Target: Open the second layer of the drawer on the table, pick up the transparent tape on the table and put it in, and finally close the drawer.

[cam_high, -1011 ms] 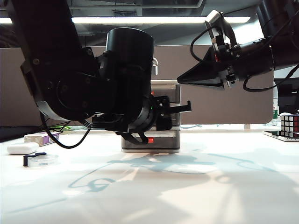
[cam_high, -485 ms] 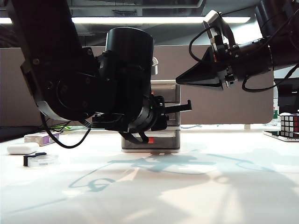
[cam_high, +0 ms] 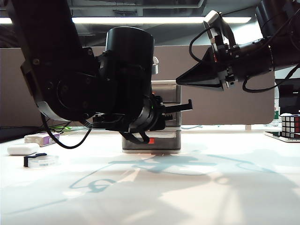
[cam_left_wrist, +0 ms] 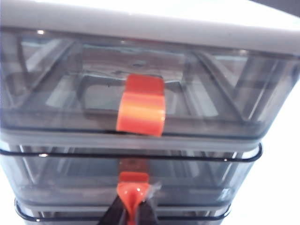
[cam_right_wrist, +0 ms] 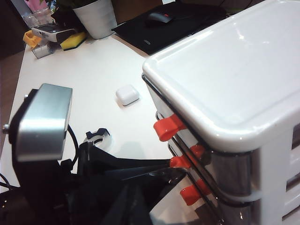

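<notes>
Drawer cabinet (cam_high: 164,117) stands upright near the middle of the table (cam_high: 187,187), tall axis vertical, its three smoky grey fronts with red handles turned toward the left arm, which hides much of it in the exterior view. In the left wrist view the tiers lie stacked one over another, each long and level across the frame, under a pale lid. The second layer (cam_left_wrist: 131,180) sits flush with the tiers above and below, not pulled out. Its red handle (cam_left_wrist: 132,185) juts straight out toward the camera, and the left gripper (cam_left_wrist: 132,211) is clenched on that handle, dark fingertips pressing it from both sides. The top tier's handle (cam_left_wrist: 141,105) is free above it.

In the right wrist view the three handles stick out sideways from the cabinet's front, the middle one (cam_right_wrist: 180,161) met by the dark left arm reaching in.

The right gripper (cam_high: 180,80) hangs in the air just above the cabinet's top, its tip pointing level toward the left arm; the jaws look pressed together to a point, holding nothing.

The transparent tape (cam_high: 41,161) lies flat on the table far to the left, well apart from the cabinet, black cutter toward the left edge. A white oval case (cam_high: 22,149) rests just behind it, and a purple-and-white box (cam_high: 42,138) lies farther back. A colour cube (cam_high: 290,125) sits at the far right.
</notes>
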`<state>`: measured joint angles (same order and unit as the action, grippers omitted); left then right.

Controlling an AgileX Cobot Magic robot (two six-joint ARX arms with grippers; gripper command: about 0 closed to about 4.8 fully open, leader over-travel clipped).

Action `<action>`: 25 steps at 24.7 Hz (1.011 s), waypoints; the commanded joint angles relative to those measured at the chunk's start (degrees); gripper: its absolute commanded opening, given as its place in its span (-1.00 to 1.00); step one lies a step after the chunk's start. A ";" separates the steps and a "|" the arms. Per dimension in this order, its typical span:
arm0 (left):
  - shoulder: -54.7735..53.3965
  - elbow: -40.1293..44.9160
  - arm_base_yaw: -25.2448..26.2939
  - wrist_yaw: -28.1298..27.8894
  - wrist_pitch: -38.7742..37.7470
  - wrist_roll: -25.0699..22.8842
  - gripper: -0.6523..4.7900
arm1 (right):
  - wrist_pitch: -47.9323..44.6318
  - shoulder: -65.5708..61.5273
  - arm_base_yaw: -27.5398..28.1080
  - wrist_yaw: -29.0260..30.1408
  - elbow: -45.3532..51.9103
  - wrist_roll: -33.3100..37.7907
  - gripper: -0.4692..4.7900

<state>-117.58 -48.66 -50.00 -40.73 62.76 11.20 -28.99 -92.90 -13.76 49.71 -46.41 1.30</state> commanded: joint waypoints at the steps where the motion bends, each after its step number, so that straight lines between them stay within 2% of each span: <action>1: 0.04 -0.11 -0.09 -0.55 -1.14 -0.26 -0.78 | -1.62 0.17 -0.26 -2.01 -0.26 0.13 -0.84; 12: 1.51 1.70 -3.26 -3.30 -2.14 -0.22 -0.78 | -2.89 -4.79 -1.84 -3.06 -3.19 0.92 -0.84; 21: 2.34 2.43 -4.20 -3.19 -2.56 0.68 -0.78 | -3.02 -8.22 -2.32 -3.37 -6.49 1.77 -0.84; 25: 3.78 2.80 -5.66 -4.31 -5.68 1.29 -0.78 | -2.97 -9.31 -3.04 -4.31 -8.50 1.86 -0.84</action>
<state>-114.28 -46.04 -55.07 -44.66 58.41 12.25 -30.98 -102.19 -16.67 46.44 -54.24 3.03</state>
